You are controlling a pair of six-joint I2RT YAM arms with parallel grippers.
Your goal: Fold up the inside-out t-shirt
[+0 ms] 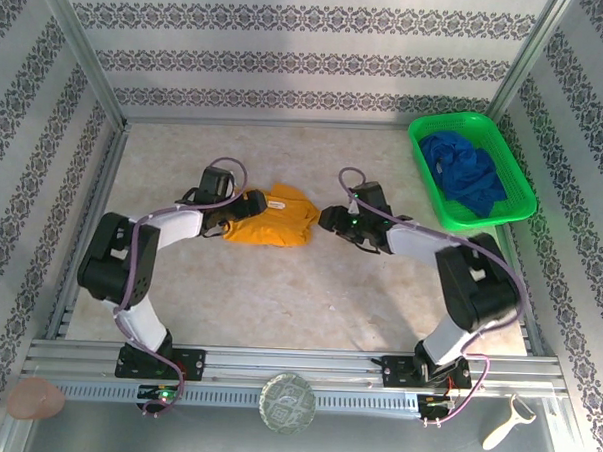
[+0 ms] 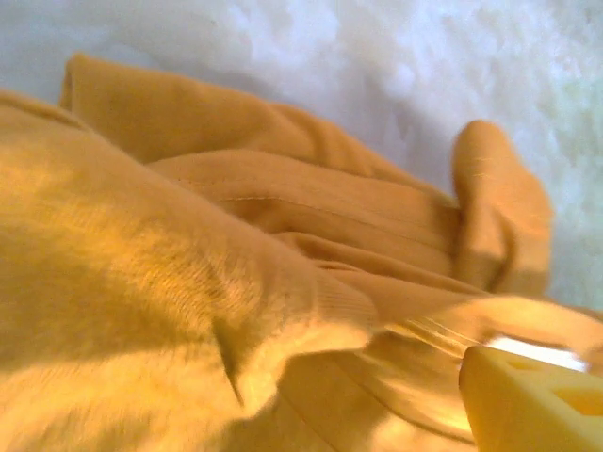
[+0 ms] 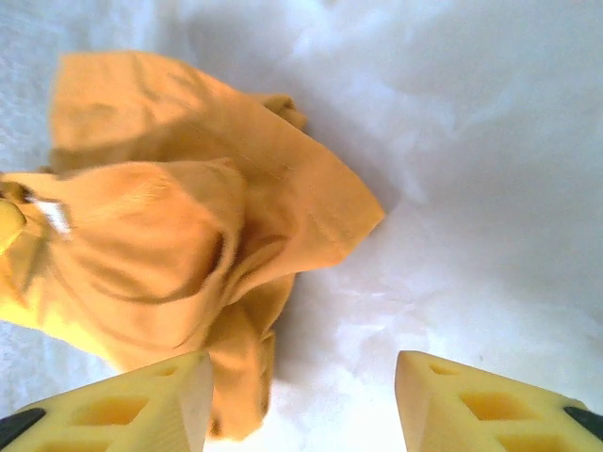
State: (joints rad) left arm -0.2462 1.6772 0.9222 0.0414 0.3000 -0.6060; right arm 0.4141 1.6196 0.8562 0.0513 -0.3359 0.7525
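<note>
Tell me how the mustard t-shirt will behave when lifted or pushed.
Likely floppy: the t-shirt lies crumpled in soft folds, so it should sag from any pinch. Pushing would probably bunch the cloth rather than slide it whole.

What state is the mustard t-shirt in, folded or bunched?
Bunched, not neatly folded: the mustard t-shirt lies in a rumpled heap, its flaps overlapping unevenly.

In the left wrist view the inside-out t-shirt runs off the left and bottom edges, a white streak at lower right is too blurred to identify, and one finger of the left gripper is cut by the lower right corner, so how its jaws stand cannot be told. In the right wrist view the bottom edge cuts both fingers of the right gripper. Near the top view's lower right corner lies a pale Y-shaped peeler.
</note>
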